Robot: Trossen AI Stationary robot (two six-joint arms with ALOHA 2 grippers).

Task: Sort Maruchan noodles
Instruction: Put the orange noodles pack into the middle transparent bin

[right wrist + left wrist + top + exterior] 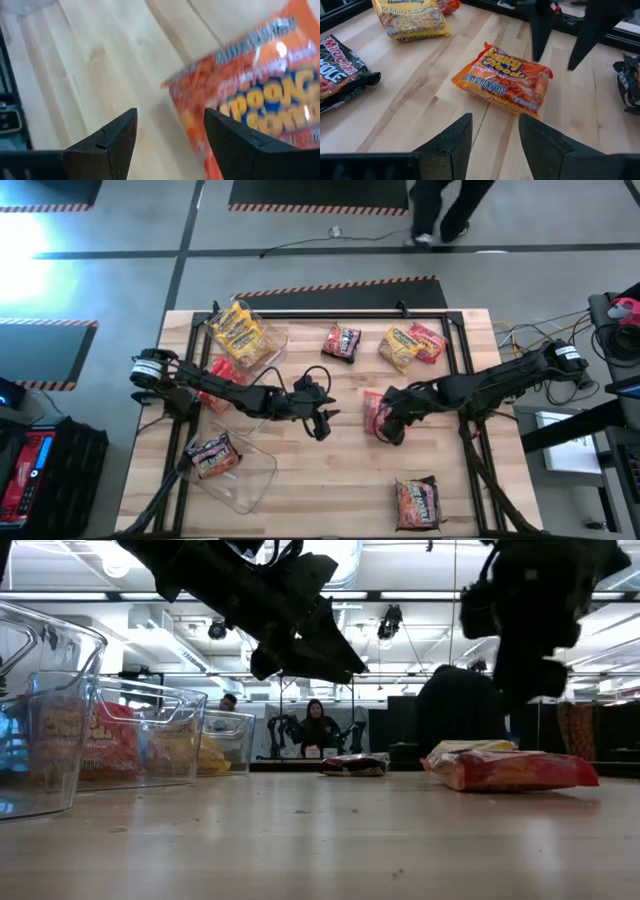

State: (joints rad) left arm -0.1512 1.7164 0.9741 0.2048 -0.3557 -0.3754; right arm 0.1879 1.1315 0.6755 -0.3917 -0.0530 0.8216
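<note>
An orange Maruchan noodles packet (374, 412) (502, 80) lies flat on the wooden table near its middle. My right gripper (392, 426) (170, 135) hangs open just above it, touching nothing; the packet shows beside one finger in the right wrist view (250, 100). My left gripper (320, 418) (495, 140) stands open to the packet's left, raised off the table and pointing at it, with nothing between its fingers. More packets lie loose: a dark one (342, 342), a yellow one (399, 348), a red one (428, 340) and one near the front edge (418, 502).
Three clear bins stand at the table's left: one with yellow packets (240, 332), one with red (222, 372), one with a dark packet (214, 456). Bare wood (330, 480) lies between the grippers and the front edge. People show beyond the far edge (316, 728).
</note>
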